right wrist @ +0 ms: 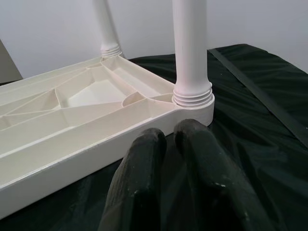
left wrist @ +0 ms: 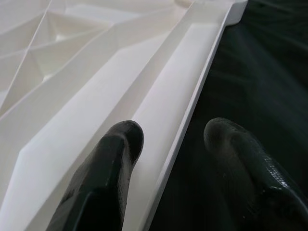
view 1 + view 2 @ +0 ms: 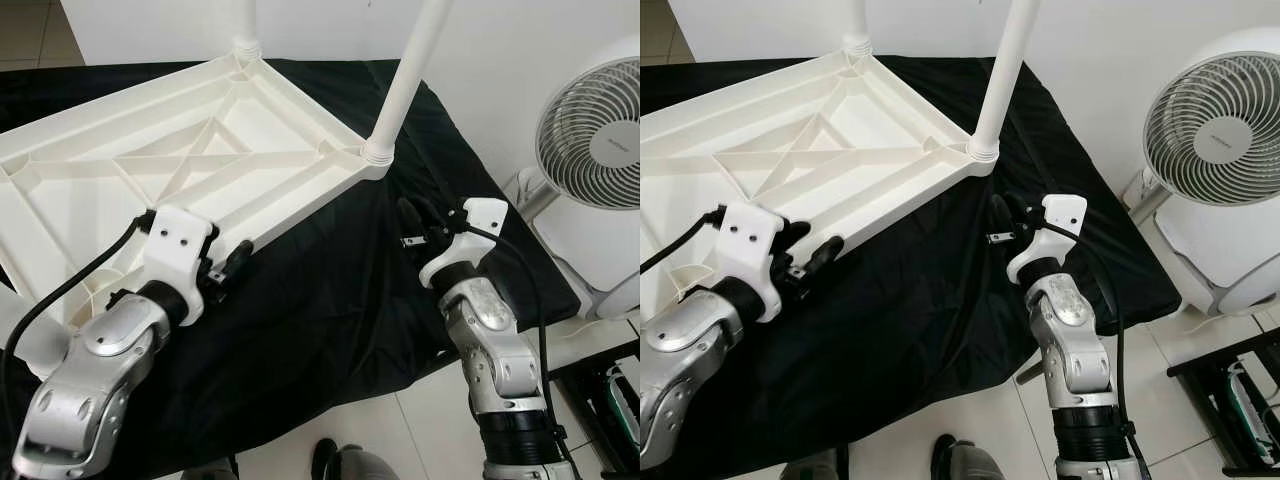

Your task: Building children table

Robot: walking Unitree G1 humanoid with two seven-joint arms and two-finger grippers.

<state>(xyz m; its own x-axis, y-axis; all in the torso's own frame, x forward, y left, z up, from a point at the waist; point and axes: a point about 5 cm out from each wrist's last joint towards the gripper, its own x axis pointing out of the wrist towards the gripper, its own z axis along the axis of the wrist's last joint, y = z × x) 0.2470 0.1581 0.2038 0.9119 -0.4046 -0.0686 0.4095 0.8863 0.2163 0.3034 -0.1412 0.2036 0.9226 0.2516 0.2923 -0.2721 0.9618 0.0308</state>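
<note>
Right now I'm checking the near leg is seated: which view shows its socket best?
The right wrist view: the leg meets its ribbed socket close and sharp. Both eye views show that joint small, from above. The left wrist view shows the tabletop's rim.

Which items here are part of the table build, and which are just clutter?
Job:
- tabletop, upside down
- near leg, screwed in
- far leg
- left gripper, straddling the tabletop rim

Bystanders:
- black cloth
- fan

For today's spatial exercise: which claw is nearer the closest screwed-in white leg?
Right. The right claw hovers over the black cloth just short of the leg; the left claw straddles the tabletop's rim, farther away.
</note>
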